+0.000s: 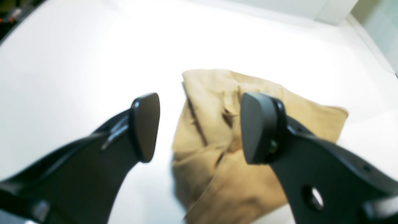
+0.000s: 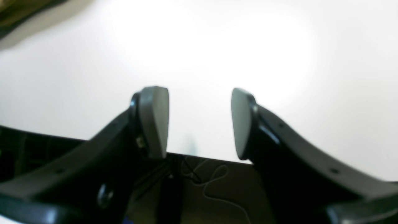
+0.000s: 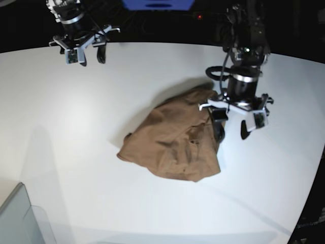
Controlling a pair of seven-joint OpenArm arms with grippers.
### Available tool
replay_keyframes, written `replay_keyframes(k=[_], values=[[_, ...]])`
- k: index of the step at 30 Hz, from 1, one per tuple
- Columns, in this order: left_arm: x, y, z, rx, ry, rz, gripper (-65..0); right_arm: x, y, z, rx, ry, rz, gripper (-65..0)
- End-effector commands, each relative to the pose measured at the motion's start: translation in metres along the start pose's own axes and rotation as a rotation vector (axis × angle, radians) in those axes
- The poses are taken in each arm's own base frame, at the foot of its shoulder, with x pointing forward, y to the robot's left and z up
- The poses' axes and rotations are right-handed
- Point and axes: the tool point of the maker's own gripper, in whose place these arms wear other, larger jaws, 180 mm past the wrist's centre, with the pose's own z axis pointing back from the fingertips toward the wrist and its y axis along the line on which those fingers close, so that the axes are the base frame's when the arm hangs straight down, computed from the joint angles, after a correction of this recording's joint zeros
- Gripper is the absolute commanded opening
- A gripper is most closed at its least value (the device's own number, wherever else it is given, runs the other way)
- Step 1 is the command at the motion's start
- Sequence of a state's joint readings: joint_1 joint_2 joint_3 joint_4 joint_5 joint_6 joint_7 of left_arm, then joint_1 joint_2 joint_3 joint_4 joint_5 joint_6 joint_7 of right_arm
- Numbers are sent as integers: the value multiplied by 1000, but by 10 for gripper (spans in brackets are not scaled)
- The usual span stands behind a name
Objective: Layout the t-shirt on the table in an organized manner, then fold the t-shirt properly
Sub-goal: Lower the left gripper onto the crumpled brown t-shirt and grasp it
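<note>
The table [image 3: 61,132] is a big white top, mostly bare, w/ the t-shirt [image 3: 172,145] heaped near its middle, crumpled, not laid out yet. No sleeve or collar can be made out; the folds hide them, and the neck tag isn't visible. My left gripper [image 3: 238,114] hangs well above the shirt's edge on my side, jaws apart, nothing held; I judge it's placed there to pick a hem & start spreading. My right gripper [image 3: 81,48] sits well apart near the table's far rim, also spread & empty, prob. waiting its turn. Wrist views are blurry; the bin corner [image 3: 20,218] is cut off by the frame.
</note>
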State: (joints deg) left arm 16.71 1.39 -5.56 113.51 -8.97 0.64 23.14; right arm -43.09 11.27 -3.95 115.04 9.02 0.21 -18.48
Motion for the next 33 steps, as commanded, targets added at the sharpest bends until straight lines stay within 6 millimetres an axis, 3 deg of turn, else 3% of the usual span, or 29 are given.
replay_keyframes(k=[1, 5, 13, 18, 25, 29, 31, 33], values=[[19, -6, -4, -14, -56, 5, -256, 7, 0, 3, 3, -29, 6, -325], [21, -20, -26, -51, -18, 8, -256, 7, -3, 3, 6, -27, 31, -325], [-36, -19, -56, -46, 137, 14, -256, 9, -5, 2, 1, -32, 31, -325], [-59, -23, -62, -57, 199, 12, -256, 9, -5, 2, 1, -34, 28, -325], [-64, -48, -62, -120, 213, -13, -256, 9, -3, 2, 5, -33, 26, -325], [-75, -50, -66, -125, 243, -14, -259, 9, -3, 1, 5, -33, 26, -325], [-80, -50, -66, -129, 255, -15, -315, 5, -4, 0, 3, -21, 26, -325], [-75, -51, -66, -131, 242, -15, -488, -1, -5, -1, -1, -6, 25, -325]])
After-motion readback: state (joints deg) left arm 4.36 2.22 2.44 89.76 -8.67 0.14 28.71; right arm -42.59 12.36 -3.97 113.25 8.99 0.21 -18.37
